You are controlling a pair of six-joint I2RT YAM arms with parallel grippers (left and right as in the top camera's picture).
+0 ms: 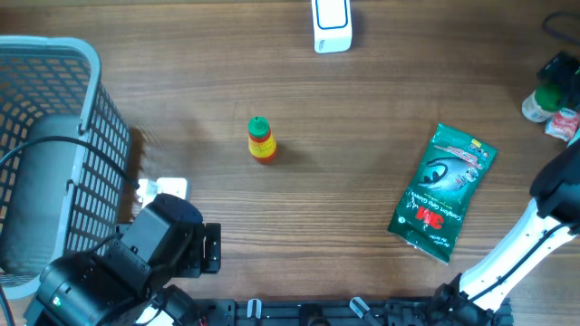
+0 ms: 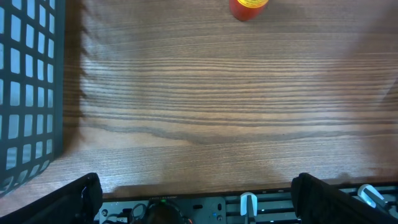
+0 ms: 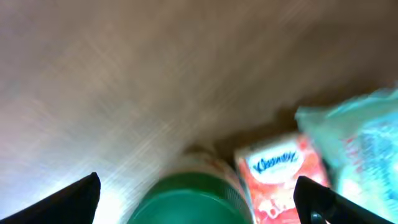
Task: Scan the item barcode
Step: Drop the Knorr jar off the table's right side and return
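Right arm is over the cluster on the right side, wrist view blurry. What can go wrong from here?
1. The open right gripper hangs over a green-capped bottle crowded by a red Kleenex tissue pack and a pale teal plastic bag; closing could snag or topple a neighbour.
2. That wrist view is smeared, so aim is uncertain.
3. No barcode shows on the bottle, and the white scanner stands far off, so it may arrive facing wrong.

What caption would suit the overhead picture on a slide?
Wooden table holding a green-capped bottle, a green 3M packet, a white scanner and a mesh basket.
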